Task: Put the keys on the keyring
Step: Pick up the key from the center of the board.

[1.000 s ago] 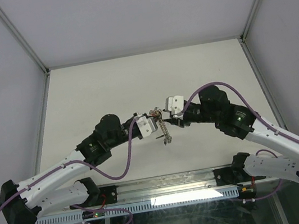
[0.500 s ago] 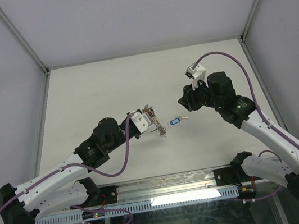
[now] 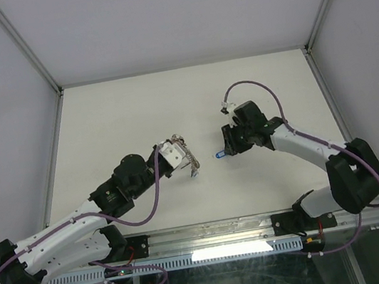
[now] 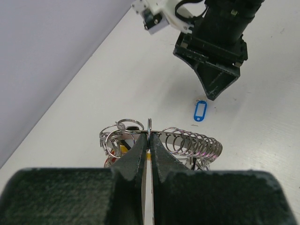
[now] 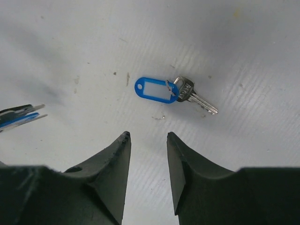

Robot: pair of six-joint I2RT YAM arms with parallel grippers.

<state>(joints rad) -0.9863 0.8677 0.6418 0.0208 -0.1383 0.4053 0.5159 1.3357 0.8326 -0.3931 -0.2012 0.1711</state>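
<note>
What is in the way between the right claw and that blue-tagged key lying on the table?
Nothing visible. The right gripper hangs open just short of the blue-tagged key, with only table surface between them.

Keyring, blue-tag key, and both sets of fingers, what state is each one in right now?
Keyring: clamped in the left fingers
Blue-tag key: flat on the table, not on the keyring
Left fingers: shut on the keyring
Right fingers: open, empty, near the blue-tag key
</note>
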